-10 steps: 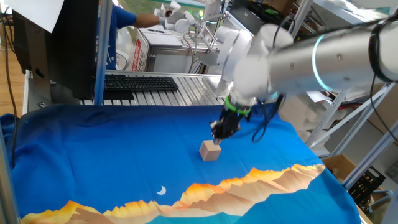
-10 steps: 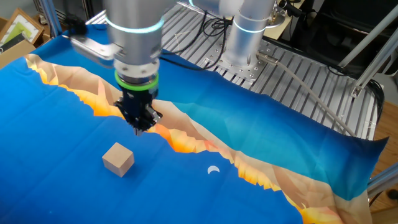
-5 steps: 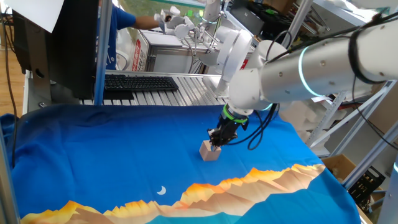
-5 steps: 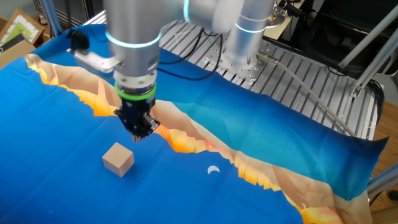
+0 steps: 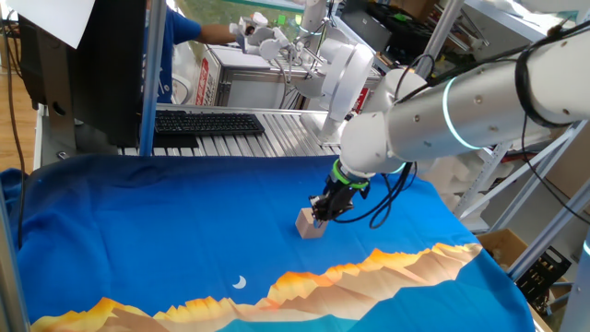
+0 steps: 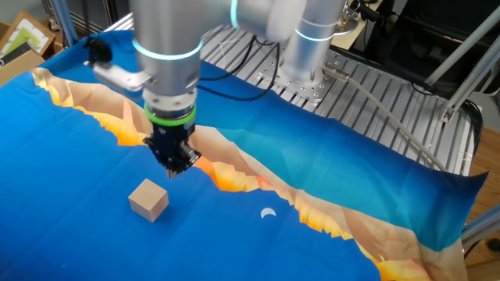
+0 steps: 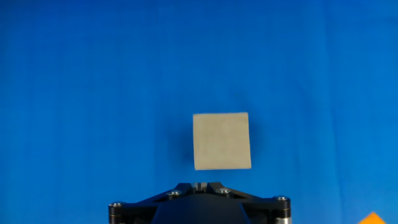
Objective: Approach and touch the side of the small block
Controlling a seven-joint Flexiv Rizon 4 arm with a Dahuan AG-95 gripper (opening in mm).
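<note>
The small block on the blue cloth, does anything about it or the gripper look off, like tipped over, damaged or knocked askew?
Nothing stands out. The small block sits flat and whole on the blue cloth, its edges square in the hand view. The gripper hangs beside it with a visible gap, so contact has not been made.

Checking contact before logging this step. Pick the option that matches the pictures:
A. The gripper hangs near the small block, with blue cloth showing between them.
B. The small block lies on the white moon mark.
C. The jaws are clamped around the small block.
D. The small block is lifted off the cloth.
A: in the other fixed view the gripper sits apart from the small block, which rests on the blue cloth.
</note>
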